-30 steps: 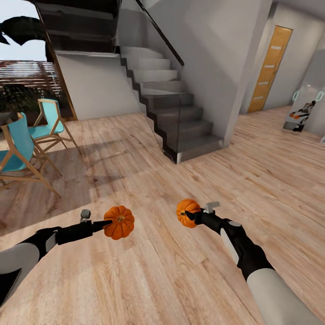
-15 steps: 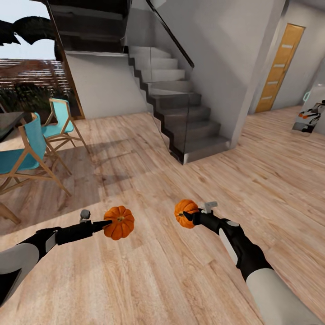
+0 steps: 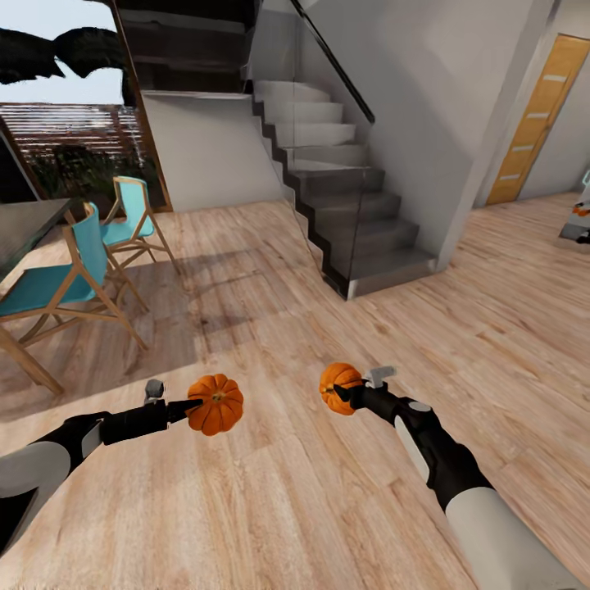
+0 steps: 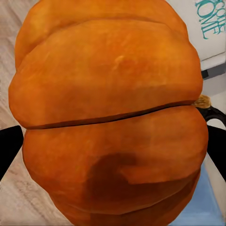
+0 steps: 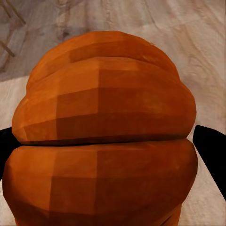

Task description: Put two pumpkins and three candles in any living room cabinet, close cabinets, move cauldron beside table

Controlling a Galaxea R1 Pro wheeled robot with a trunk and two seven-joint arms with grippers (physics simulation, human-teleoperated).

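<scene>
Each arm carries one orange ribbed pumpkin above the wood floor. My left gripper (image 3: 195, 404) is shut on the larger-looking pumpkin (image 3: 216, 404), which crowds the left wrist view as an orange mass (image 4: 110, 113) between two black fingers (image 4: 9, 148). My right gripper (image 3: 342, 391) is shut on the other pumpkin (image 3: 339, 386); up close its ribs (image 5: 103, 136) sit between dark fingers (image 5: 212, 148). The candles, cabinet and cauldron are out of view.
A grey staircase (image 3: 352, 205) with a glass side rises ahead at centre. Two teal chairs with wooden legs (image 3: 74, 279) and a dark table edge (image 3: 29, 225) stand at the left. An orange door (image 3: 533, 119) is at the far right.
The whole head view has shifted: stairs, chairs and door slid rightward in the picture, so the camera has turned left. Both pumpkins stay held in the same places.
</scene>
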